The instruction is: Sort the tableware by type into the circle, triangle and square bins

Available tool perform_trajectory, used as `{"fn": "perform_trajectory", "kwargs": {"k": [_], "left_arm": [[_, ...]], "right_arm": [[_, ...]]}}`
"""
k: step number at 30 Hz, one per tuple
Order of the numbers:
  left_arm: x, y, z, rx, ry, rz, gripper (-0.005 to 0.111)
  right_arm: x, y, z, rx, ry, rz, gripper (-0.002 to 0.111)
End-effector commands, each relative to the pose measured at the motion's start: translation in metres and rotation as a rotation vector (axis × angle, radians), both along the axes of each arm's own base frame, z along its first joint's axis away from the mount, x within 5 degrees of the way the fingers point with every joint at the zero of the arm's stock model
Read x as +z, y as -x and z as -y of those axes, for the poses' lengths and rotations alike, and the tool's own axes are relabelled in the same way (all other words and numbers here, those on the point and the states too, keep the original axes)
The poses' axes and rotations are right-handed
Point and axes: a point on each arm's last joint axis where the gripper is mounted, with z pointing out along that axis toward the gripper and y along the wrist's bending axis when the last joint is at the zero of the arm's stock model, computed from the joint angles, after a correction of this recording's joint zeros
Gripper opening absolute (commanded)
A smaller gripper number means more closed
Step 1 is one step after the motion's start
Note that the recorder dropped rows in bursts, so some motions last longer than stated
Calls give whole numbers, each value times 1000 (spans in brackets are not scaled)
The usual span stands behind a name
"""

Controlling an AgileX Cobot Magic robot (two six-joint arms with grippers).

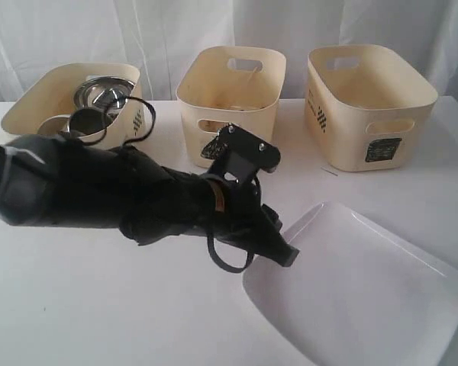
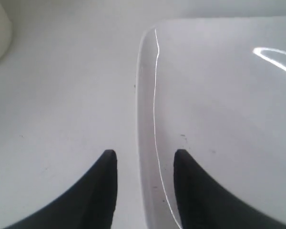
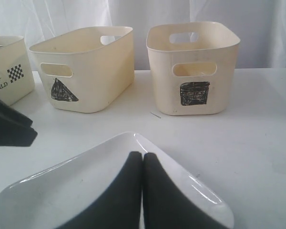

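My left gripper (image 2: 145, 153) hangs open astride the left rim of the large white rounded-square plate (image 1: 366, 293), near right on the white table (image 1: 99, 305), lined up to pinch it, I reckon. My right gripper (image 3: 143, 155), fingers pressed together and empty, hovers over the plate, not touching it.

left arm (image 1: 99, 191) sleeved in black, looped black cable (image 1: 227, 264), tapered matte-black pincer fingers (image 2: 97, 195).

— What stood on the white table (image 1: 99, 305)?
— Three cream bins in a row at the back: the left bin (image 1: 30, 113), the triangle bin (image 1: 229, 114) in the middle, the square bin (image 1: 351, 122) on the right.
— Anything nearer?
— A large white plate (image 1: 366, 290) lay at the front right, apart from the bins; a thin sliver (image 1: 330, 172) lay just before the square bin
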Motion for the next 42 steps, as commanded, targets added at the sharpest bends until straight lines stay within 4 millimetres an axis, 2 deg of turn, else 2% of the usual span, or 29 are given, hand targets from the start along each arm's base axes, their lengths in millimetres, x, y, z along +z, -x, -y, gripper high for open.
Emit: {"fn": "perform_trajectory", "kwargs": {"k": [1,4,21,32,42], "left_arm": [[34,10,-11,-23,23,51,44],[46,16,-19,-40,19,76,44],[74,73,-94,-36,99,133,41],[96,127,-165,-57,122,197,41],[97,182,-238,-39,154,204,41]], "right_arm": [[0,0,0,-6,-1,13,0],[0,0,0,-6,-1,13,0],[0,0,0,-6,-1,13,0],[0,0,0,-6,-1,13,0],[0,0,0,-6,-1,13,0]]}}
